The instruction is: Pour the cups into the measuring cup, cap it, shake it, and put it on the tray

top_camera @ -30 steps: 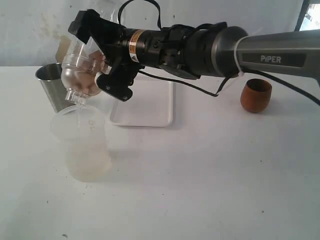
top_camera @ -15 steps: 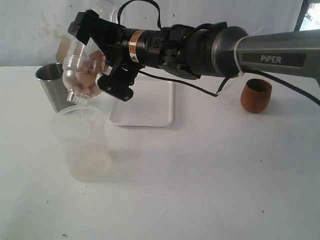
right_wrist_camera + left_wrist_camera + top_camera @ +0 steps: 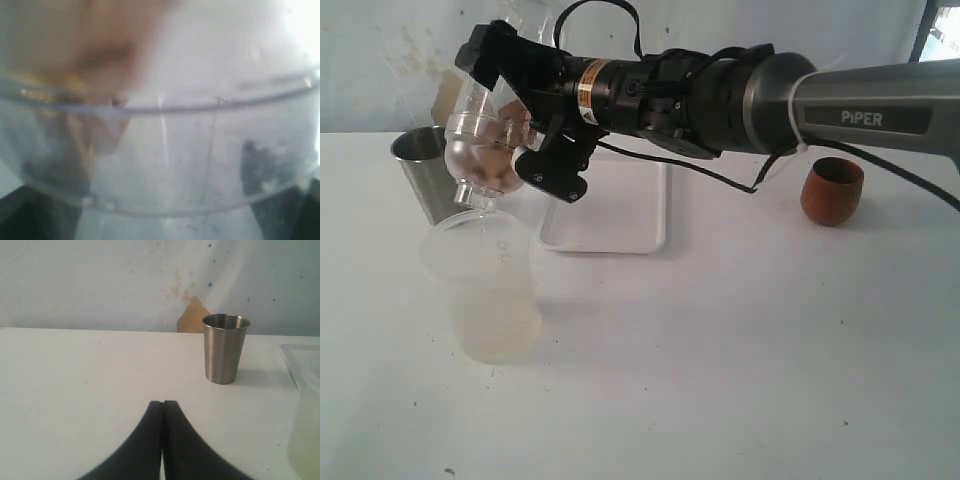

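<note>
My right gripper (image 3: 515, 115) reaches across to the left and is shut on the clear measuring cup (image 3: 485, 125). The cup is tipped over, with brownish contents inside. Its dome cap (image 3: 473, 180) is on, and the narrow neck points down just above the rim of a frosted tub (image 3: 485, 290). In the right wrist view the measuring cup (image 3: 165, 150) fills the frame between dark fingers (image 3: 30, 215). The steel tumbler (image 3: 420, 170) (image 3: 225, 347) stands upright behind the tub. The wooden cup (image 3: 832, 190) stands far right. My left gripper (image 3: 162, 403) is shut and holds nothing.
The white tray (image 3: 610, 215) lies behind the right arm, beside the tumbler; its corner (image 3: 297, 360) shows in the left wrist view. The frosted tub holds pale liquid at its bottom. A wall runs along the far edge of the table.
Hardly anything: the capped measuring cup stays tipped over the tub, its neck shifting only slightly. The cups and the tray have not moved.
</note>
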Robot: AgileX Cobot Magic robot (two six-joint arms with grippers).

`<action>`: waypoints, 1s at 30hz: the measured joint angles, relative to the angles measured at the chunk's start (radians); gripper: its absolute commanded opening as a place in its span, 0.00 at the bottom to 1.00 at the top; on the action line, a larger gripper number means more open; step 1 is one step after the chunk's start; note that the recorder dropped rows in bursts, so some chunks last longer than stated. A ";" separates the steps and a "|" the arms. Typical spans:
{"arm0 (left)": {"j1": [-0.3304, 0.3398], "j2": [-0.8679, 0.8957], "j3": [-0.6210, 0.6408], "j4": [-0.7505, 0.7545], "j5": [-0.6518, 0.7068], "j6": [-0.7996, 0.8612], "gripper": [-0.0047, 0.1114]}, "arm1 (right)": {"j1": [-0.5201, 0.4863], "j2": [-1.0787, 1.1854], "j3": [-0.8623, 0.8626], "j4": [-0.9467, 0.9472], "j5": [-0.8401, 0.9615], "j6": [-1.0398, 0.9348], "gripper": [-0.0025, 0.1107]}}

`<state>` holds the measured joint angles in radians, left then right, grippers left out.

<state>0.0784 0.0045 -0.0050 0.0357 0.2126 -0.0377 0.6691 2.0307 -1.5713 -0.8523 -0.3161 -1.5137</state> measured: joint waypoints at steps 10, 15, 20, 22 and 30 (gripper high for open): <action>0.000 0.000 0.000 0.000 0.000 0.000 0.04 | 0.030 0.000 0.000 -0.002 0.004 -0.055 0.02; 0.000 0.000 0.000 0.000 0.000 0.000 0.04 | 0.034 0.000 0.000 -0.002 0.021 -0.092 0.02; 0.000 0.000 0.000 0.000 0.000 0.000 0.04 | 0.038 0.000 0.000 -0.002 0.023 -0.101 0.02; 0.000 0.000 0.000 0.000 0.000 0.000 0.04 | 0.038 0.000 0.000 -0.002 0.023 -0.101 0.02; 0.000 0.000 0.000 0.000 0.000 0.000 0.04 | 0.040 0.000 0.000 -0.002 0.032 -0.138 0.02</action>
<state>0.0784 0.0045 -0.0050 0.0357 0.2126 -0.0377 0.7090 2.0307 -1.5713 -0.8541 -0.2838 -1.6517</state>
